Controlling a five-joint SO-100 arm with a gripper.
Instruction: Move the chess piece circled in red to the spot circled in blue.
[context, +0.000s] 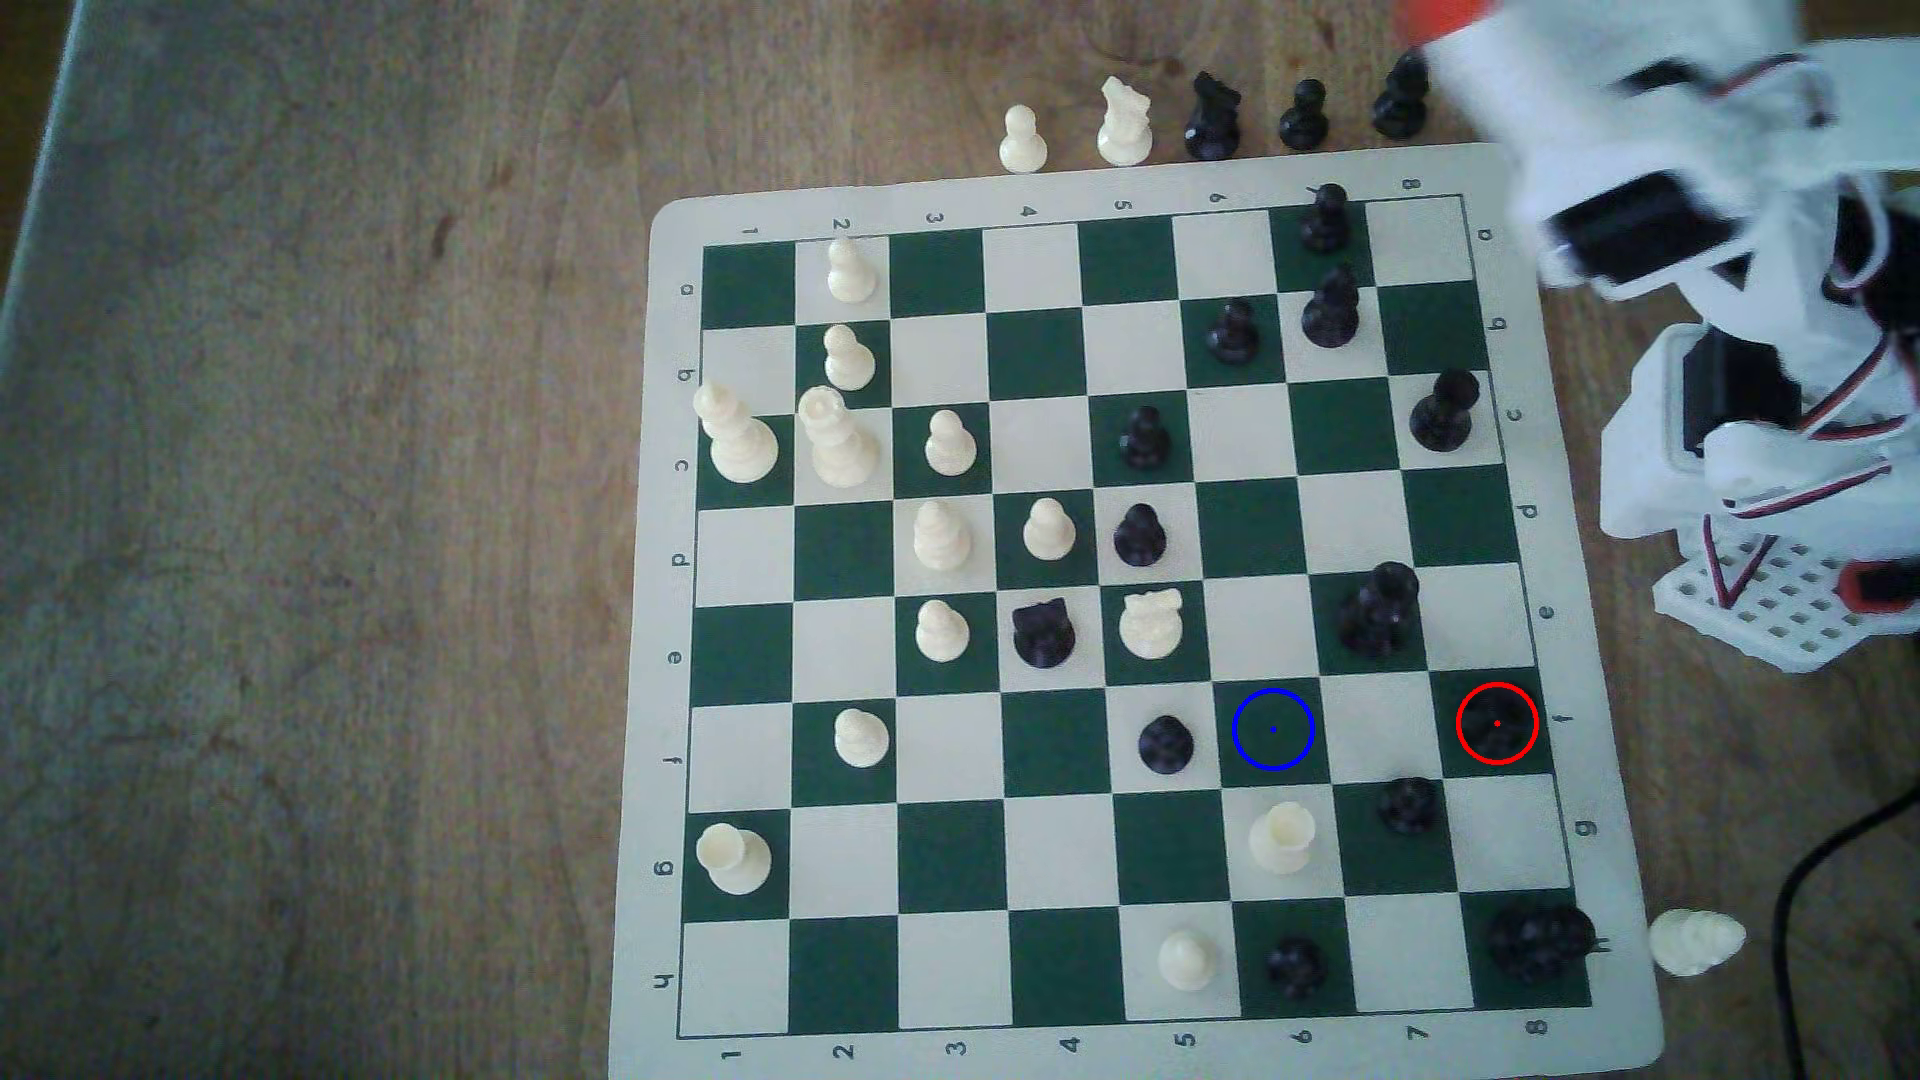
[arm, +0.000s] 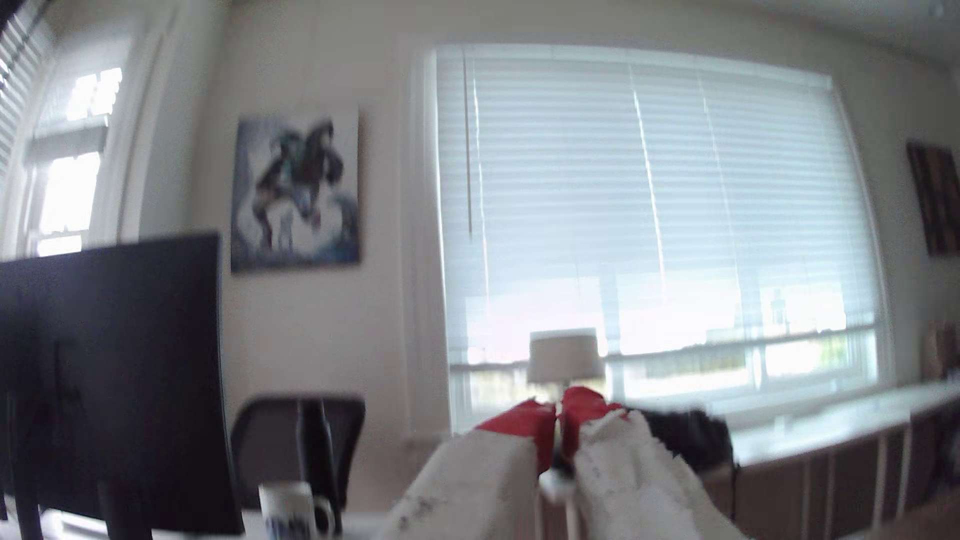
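While the gripper (arm: 558, 411) points out at the room in the wrist view, its red-tipped jaws sit nearly closed. A dark sliver shows low between them; that's background, not a held piece. The arm (context: 1662, 208) is blurred, off the chessboard (context: 665, 623) at the exterior view's right. The red-ringed square (context: 1497, 724) holds a black piece, and the spot is bare. A black pawn (context: 1164, 743) stands just beside the spot on the exterior view's left; it isn't the chess piece to move. Likely step: approach. The next move needs a descent centred on the red ring.
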